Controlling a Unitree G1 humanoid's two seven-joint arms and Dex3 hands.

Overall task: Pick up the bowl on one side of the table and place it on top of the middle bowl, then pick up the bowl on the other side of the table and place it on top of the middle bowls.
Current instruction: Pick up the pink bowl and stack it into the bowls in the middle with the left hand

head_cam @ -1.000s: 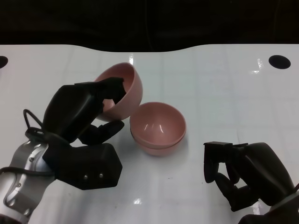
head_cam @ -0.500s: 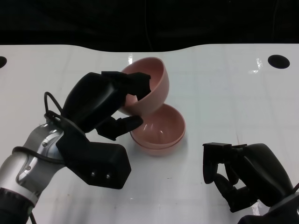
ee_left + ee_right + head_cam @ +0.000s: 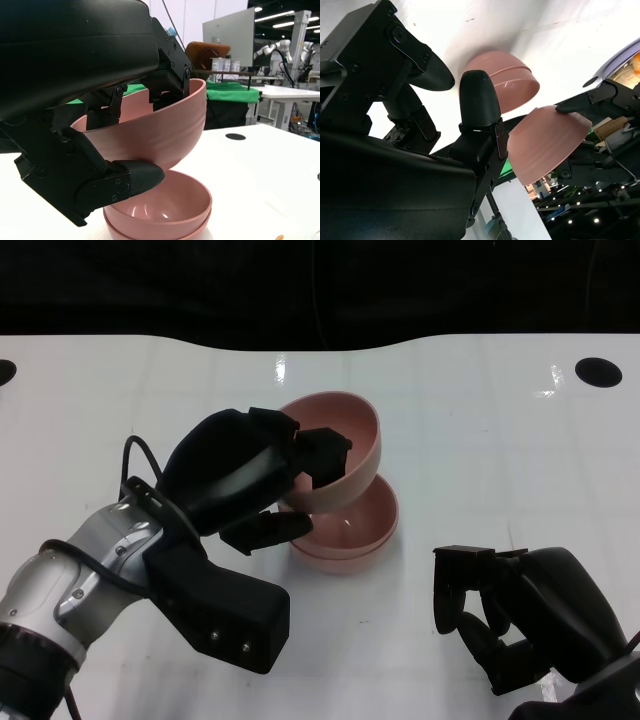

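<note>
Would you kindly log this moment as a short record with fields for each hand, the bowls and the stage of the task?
left hand: grips the held bowl by its rim, fingers inside, thumb under it
held bowl: pink, tilted, above the stacked bowls, not yet nested
stacked bowls: two pink bowls, one inside the other, on the white table
right hand: fingers curled, holding nothing, near the table's front edge
stage: last bowl about to go on

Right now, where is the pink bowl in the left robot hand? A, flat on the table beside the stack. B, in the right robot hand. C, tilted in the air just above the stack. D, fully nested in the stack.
C: the left robot hand grips the pink bowl tilted above the stack.
</note>
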